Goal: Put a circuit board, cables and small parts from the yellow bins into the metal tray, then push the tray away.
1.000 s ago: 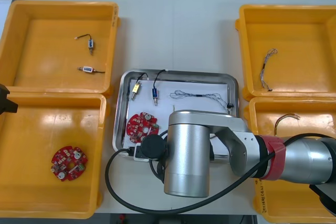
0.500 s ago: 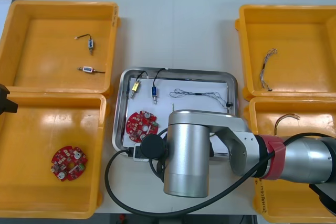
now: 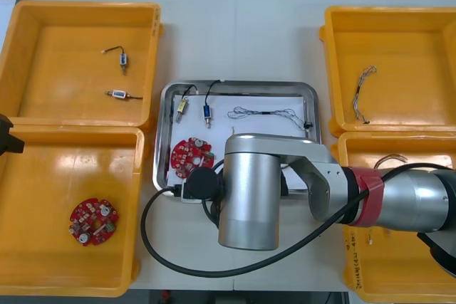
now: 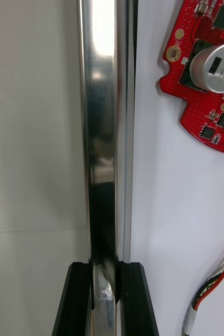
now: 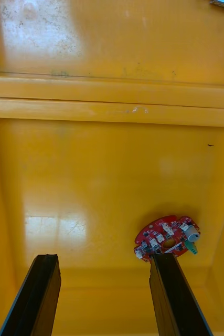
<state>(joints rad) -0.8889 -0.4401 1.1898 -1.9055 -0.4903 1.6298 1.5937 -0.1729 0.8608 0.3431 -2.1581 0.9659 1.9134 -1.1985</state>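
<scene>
**Tray pushed farther off, right gripper clamped on its rim**

Over the last second the metal tray [image 3: 316,115] slid away from the robot. Its far rim lay closer to the far bins than before, and its contents rode along with it. The right arm moved forward with it across the near side of the table.

In the right wrist view the right gripper [image 4: 106,266] was clenched on the tray's near rim, one black finger on each side of the shiny wall. My read: loading was finished and the final push was under way, though I couldn't tell how much travel was left.

Inside the tray on the white liner:
- circuit board [image 3: 191,156], near-left corner
- two small metal parts [image 3: 182,107] with leads, at the far-left
- twisted blue and white cable [image 3: 267,112], along the far side

The left gripper [image 5: 104,260] hung idle over the left near yellow bin [image 3: 43,275], its fingers spread wide and holding nothing. A spare circuit board [image 5: 167,239] lay on the bin floor, by one fingertip.

Writing: little was readable. The faint marks on the right near yellow bin [image 3: 354,250] and most of the print on the board's components were too small to make out. No brands showed.
</scene>
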